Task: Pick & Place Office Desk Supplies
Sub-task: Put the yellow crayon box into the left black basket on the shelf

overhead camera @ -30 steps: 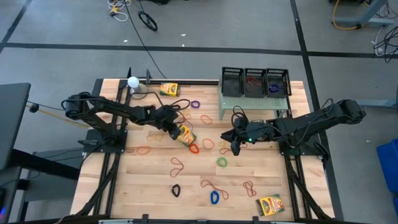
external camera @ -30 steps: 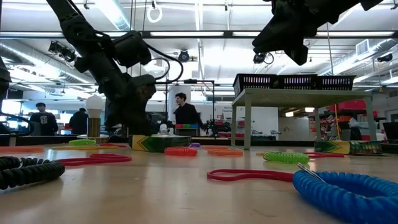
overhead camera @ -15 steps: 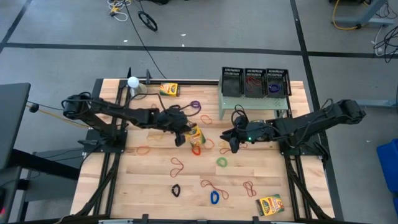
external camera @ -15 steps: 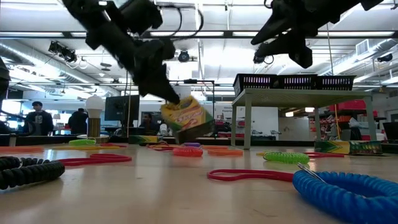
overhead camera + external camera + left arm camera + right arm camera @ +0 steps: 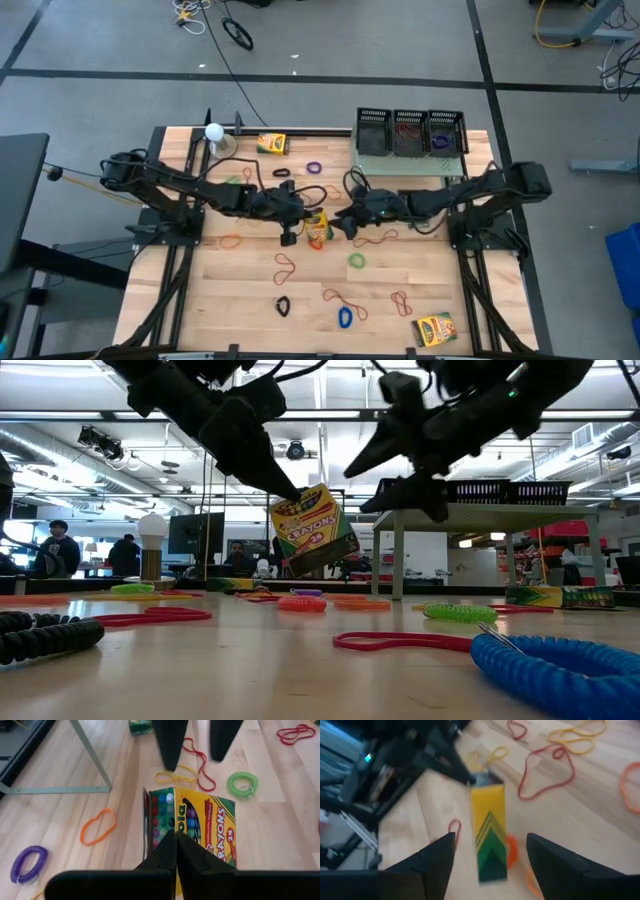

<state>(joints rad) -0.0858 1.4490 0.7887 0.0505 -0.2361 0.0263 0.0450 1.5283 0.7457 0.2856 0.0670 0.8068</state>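
There are three crayon boxes: one (image 5: 271, 143) near the far edge of the worktop (image 5: 250, 300), one (image 5: 317, 227) in the middle, one (image 5: 433, 329) at the near right corner. Three black mesh trays (image 5: 411, 131) stand side by side on the green shelf (image 5: 405, 168). One white ball (image 5: 213, 130) is there. The rubber-band loops (image 5: 285, 265) are many, more than ten; exact number is not clear.

High view looked straight down from well above, taking in the whole counter (image 5: 250, 290) and both arms. Low view sat at counter height, facing level across into the room. Each wrist view looked forward past its own jaws, close in. All four shared the lifted crayon box (image 5: 317, 228) (image 5: 312, 530) (image 5: 200, 825) (image 5: 489, 827) at mid-counter.
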